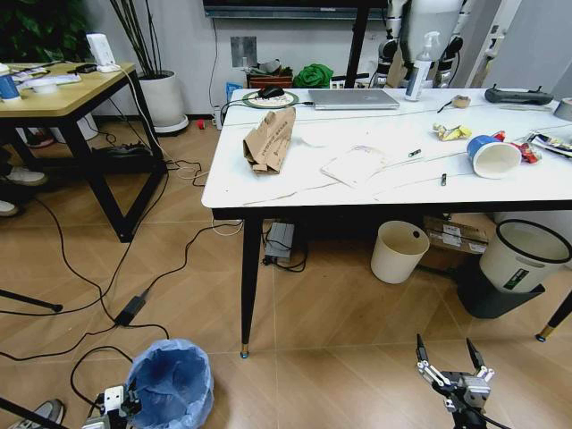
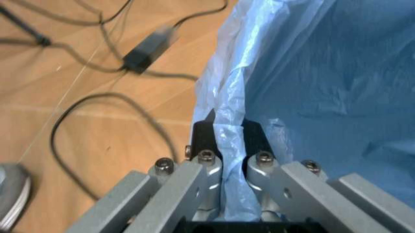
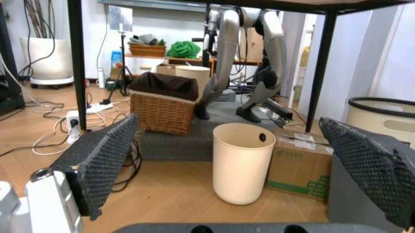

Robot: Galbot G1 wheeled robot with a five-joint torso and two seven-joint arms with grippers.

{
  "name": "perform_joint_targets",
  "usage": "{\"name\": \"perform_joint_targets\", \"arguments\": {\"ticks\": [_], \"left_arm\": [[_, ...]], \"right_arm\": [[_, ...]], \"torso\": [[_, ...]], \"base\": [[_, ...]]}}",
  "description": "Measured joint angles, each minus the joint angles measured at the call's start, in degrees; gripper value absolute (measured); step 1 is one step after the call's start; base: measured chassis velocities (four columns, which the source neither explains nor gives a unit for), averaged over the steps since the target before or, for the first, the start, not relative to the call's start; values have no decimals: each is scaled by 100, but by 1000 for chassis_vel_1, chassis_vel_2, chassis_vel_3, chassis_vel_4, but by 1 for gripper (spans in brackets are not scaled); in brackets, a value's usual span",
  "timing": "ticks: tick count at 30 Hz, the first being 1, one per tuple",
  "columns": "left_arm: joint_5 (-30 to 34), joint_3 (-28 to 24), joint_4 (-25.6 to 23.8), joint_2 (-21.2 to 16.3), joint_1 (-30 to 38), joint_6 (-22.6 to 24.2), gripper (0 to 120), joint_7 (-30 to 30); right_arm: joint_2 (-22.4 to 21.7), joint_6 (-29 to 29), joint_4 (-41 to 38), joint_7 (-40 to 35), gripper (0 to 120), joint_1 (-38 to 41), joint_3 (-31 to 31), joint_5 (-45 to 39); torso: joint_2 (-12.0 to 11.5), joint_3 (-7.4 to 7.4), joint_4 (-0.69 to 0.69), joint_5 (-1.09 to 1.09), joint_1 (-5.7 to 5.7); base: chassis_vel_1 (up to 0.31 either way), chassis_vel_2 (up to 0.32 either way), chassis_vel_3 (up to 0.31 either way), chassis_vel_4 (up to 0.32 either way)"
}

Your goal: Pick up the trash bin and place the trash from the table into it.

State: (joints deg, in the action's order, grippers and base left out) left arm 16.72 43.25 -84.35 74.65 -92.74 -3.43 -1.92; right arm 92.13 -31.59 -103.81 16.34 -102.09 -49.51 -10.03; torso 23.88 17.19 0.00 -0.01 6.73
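Note:
The trash bin (image 1: 172, 382), lined with a baggy light-blue bag (image 2: 324, 73), stands on the floor at the front left. My left gripper (image 1: 125, 399) is at its near-left rim, and its fingers (image 2: 206, 145) are shut on the bag-covered rim. On the white table (image 1: 402, 189) lies the trash: a brown cardboard packet (image 1: 271, 138), a white paper sheet (image 1: 354, 165), a blue-white cup (image 1: 492, 155) on its side, and yellow (image 1: 451, 132) and red (image 1: 528, 153) wrappers. My right gripper (image 1: 444, 350) hangs open and low at the front right, its pads (image 3: 97, 162) wide apart with nothing between them.
Under the table stand a cream bucket (image 1: 399, 252) and a white bin with a black rim (image 1: 524, 255). A black table leg (image 1: 248, 286) rises just beyond the trash bin. Cables and a power adapter (image 1: 131, 308) lie on the floor. A wood-topped desk (image 1: 63, 96) stands far left.

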Motion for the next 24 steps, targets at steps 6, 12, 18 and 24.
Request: {"name": "perform_joint_targets", "arguments": {"ticks": [6, 12, 18, 24], "left_arm": [[-27, -63, -559, 25, -327, -79, 0, -289], [-80, -193, -1369, 42, -665, -69, 0, -488], [-247, -391, -2159, 20, -875, -14, 0, -573], [-277, -569, -2605, -11, -1058, 25, 0, -898]], "right_arm": [[0, 10, -34, -4, 100, -36, -53, 4], [0, 14, -101, -8, 100, -106, -93, 8], [0, 15, -174, -11, 100, -180, -133, 19], [0, 16, -208, -13, 100, -229, -154, 52]], "torso": [[1, 0, 0, 2, 0], [1, 0, 0, 3, 0], [1, 0, -1, 3, 0], [2, 0, -2, 2, 0]], "base": [[0, 0, 0, 0], [0, 0, 0, 0], [0, 0, 0, 0], [0, 0, 0, 0]]}}
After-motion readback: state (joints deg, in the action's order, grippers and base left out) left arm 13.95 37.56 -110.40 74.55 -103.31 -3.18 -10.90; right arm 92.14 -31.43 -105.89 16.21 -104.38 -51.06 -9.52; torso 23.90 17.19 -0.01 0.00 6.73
